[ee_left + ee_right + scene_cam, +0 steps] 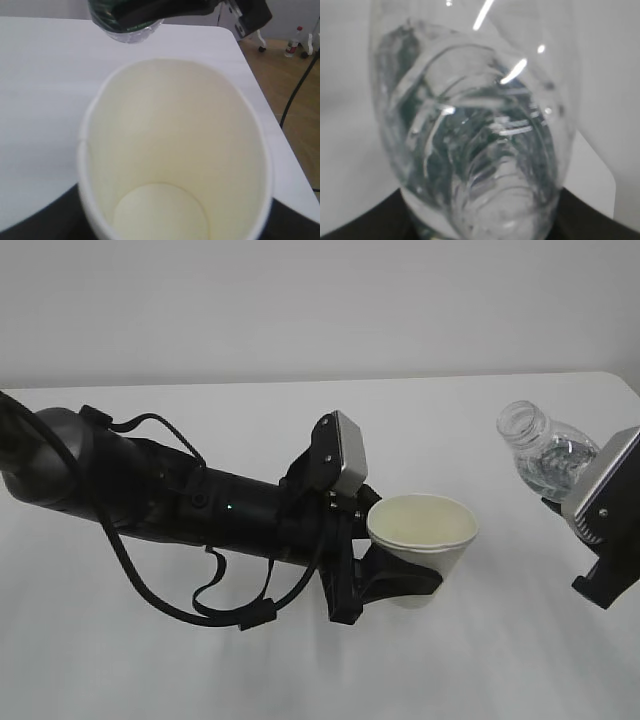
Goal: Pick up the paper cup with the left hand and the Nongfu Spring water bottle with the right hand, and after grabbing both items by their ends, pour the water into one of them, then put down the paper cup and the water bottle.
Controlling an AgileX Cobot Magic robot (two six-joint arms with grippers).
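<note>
The cream paper cup [425,538] hangs just above the white table, tipped a little to the right, with my left gripper [405,582] shut on its lower part. From the left wrist its inside [175,150] looks dry, and black fingers [35,220] show at both bottom corners. At the far right my right gripper [562,496] is shut on the Nongfu Spring water bottle [545,452]. The bottle's capless neck leans up and to the left, towards the cup but apart from it. From the right wrist the ribbed bottle [475,140] fills the view, and the water inside is hard to make out.
The white table [300,670] reaches to the back wall. Its right edge and rounded corner [235,37] give onto a wooden floor [280,75] with a black cable. The bottle's green-labelled base [130,20] hangs above the cup's far rim in the left wrist view.
</note>
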